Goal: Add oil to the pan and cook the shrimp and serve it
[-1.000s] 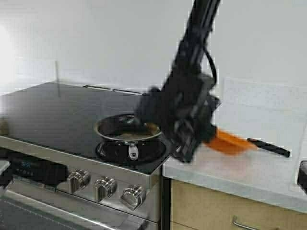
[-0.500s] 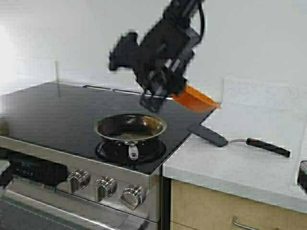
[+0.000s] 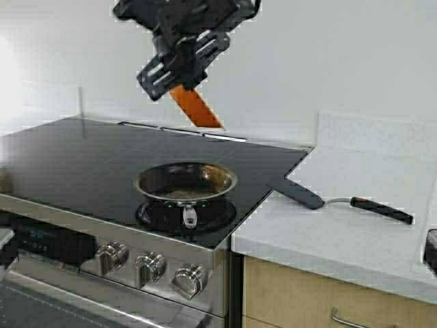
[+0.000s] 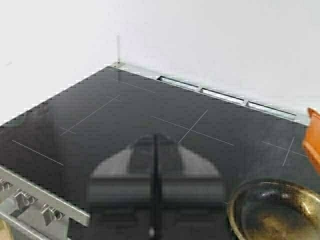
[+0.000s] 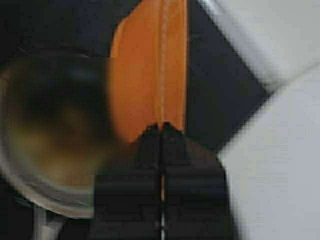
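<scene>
The steel pan [image 3: 186, 182] sits on the front right burner, its stub handle toward the knobs. Its dark inside shows a tan patch [image 4: 280, 224]; I cannot make out separate shrimp. High over the stove, behind and above the pan, my right gripper [image 3: 179, 76] is shut on the rim of an orange bowl [image 3: 196, 108], which hangs tilted steeply with its edge pointing down. In the right wrist view the bowl [image 5: 150, 75] fills the space beyond the shut right gripper [image 5: 161, 127], with the pan [image 5: 45, 135] below. My left gripper [image 4: 155, 145] is held shut and empty away from the cooktop, out of the high view. The oil is out of view.
A black spatula [image 3: 341, 201] with a black handle lies on the white counter [image 3: 355, 239] right of the stove. The black glass cooktop [image 3: 75, 164] stretches to the left, with the knobs [image 3: 147, 266] along its front. A white wall stands behind.
My right arm has swung the orange bowl from low beside the pan, over the counter edge, up and to the left, high above the stove, uncovering the spatula. The pan has not moved.
</scene>
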